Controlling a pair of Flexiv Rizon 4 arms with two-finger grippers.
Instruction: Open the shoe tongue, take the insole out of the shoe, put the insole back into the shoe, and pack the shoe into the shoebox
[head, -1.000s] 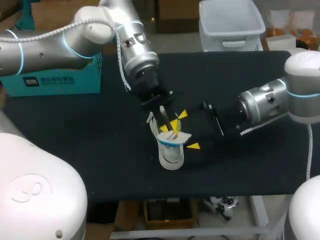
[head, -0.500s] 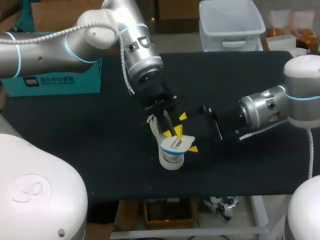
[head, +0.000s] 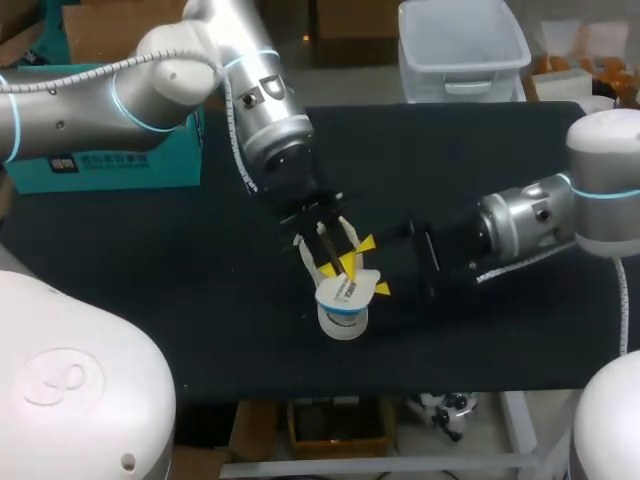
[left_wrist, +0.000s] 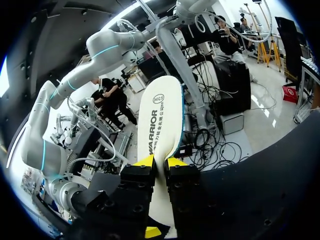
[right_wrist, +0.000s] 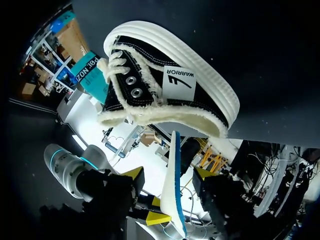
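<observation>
- Seen from above, the black shoe (head: 342, 322) is largely lost against the dark table (head: 150, 255).
- My left claw (left_wrist: 160, 162) pinches the insole (left_wrist: 162, 115).
- My right claw (right_wrist: 169, 172) gapes, shoe just ahead.

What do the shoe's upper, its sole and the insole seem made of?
Upper: likely black canvas, matte, with frayed whitish edges and stitching. Sole: probably white rubber, smooth and ribbed along the side. Insole: thin, pale, matte, blue-edged; perhaps fabric-covered foam, hard to tell.
</observation>
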